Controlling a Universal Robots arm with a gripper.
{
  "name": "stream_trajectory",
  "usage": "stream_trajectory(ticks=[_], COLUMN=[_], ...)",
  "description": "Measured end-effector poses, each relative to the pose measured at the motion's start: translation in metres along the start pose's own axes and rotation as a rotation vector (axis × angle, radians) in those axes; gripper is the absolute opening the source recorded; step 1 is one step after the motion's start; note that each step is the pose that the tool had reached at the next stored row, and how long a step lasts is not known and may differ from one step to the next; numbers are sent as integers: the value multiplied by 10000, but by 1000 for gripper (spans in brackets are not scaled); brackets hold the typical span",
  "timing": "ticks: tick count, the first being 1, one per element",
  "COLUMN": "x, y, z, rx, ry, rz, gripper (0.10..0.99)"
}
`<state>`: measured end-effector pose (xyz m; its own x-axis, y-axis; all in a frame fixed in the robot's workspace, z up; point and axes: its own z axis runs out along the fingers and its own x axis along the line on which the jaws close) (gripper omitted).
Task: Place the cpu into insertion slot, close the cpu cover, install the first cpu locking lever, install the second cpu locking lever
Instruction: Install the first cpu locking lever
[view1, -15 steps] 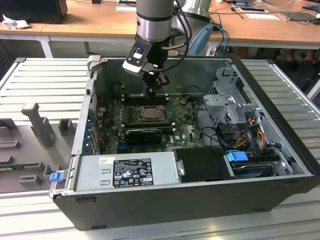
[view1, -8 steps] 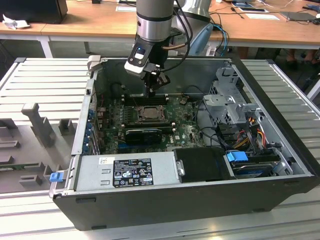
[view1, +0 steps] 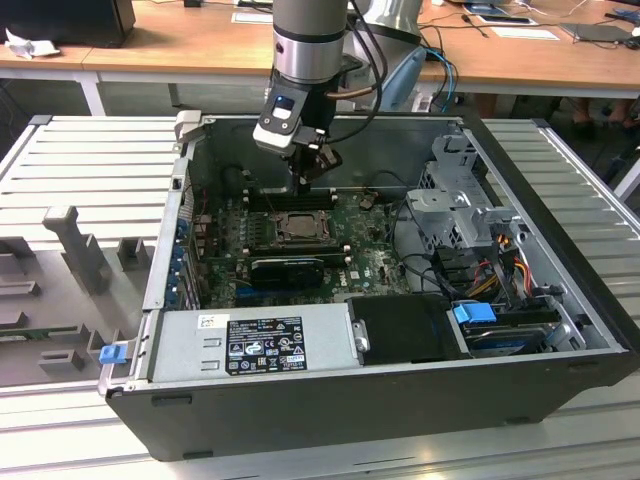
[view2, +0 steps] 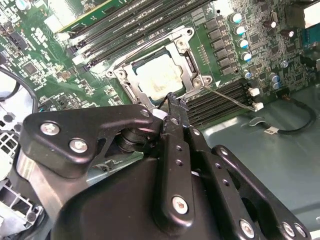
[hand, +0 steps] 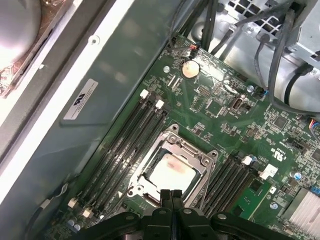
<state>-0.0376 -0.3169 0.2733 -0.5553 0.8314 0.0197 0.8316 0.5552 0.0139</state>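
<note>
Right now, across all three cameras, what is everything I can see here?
computer case: one, dark grey, open, on the table
slatted table: one, pale grey, under the case
motherboard: one, green, inside the case
cpu: one, silver-grey, mid-motherboard
cpu cover: one, bare metal frame, lying around the cpu
memory slots: two banks, black, flanking the cpu
power supply: one, grey, along the case's near wall
cables: several, black and coloured, at the exterior view's right of the case
arm: one, silver-grey, above the case
gripper: one, black, shut, tips close to the cover's edge
</note>
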Motion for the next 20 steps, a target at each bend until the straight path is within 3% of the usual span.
stream_trajectory(ticks=[16,18,20], x=[0,0,0], y=[0,0,0], z=[0,0,0], rx=[25,33,47], ry=[18,23,34], rz=[-1273,-1672,-2407], gripper=[106,106,106])
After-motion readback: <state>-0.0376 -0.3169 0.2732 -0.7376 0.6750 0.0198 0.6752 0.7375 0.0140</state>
